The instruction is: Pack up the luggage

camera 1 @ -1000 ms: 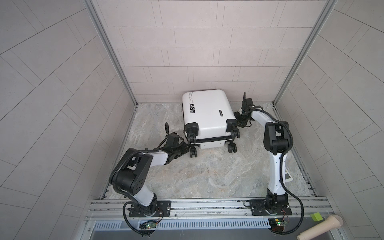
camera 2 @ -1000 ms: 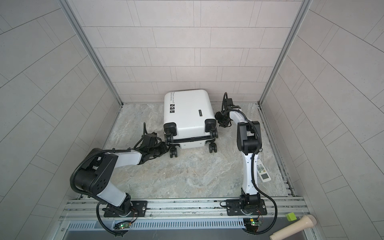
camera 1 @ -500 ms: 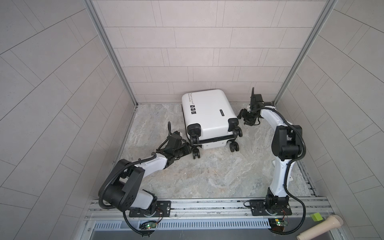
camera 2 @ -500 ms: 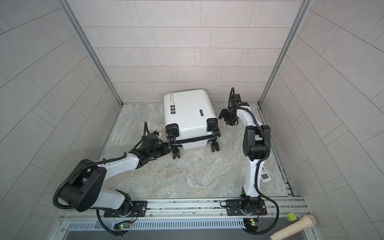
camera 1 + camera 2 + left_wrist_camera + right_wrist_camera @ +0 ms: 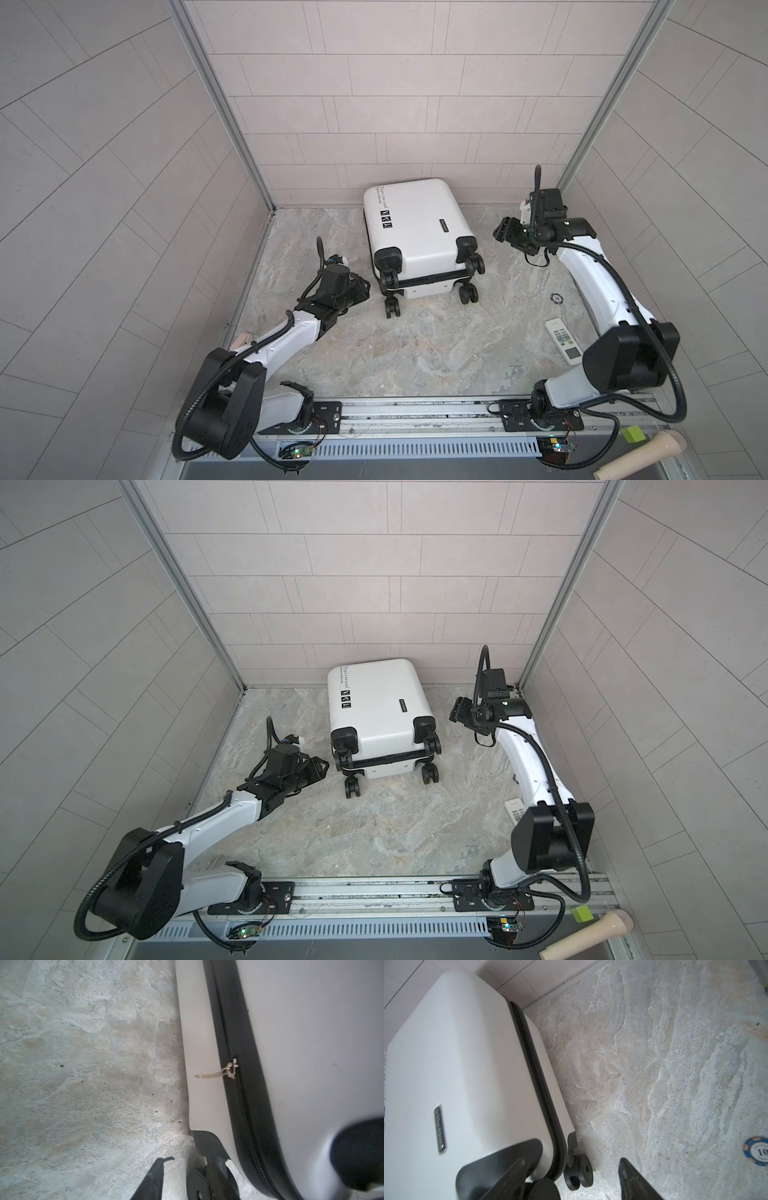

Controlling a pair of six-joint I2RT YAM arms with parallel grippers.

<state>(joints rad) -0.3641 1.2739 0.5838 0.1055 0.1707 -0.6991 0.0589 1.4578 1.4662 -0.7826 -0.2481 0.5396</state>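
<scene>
Marbled grey floor (image 5: 415, 357) walled in pale tile, left jaws low over it, we cannot tell how far parted, just beside them the small white hard-shell suitcase (image 5: 415, 224) lying flat near the back wall, right jaws wide apart, empty.

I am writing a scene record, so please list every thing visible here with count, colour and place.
luggage: one, white with black wheels, lying on the floor at the back.
remote control: one, white, floor, far right.
poker chip: one, blue, floor, right of the luggage.
block: one, green, front right corner.
handle: one, beige, front right corner.
left end effector: one, black, open, beside the luggage's wheels.
right end effector: one, black, open, right of the luggage.
</scene>
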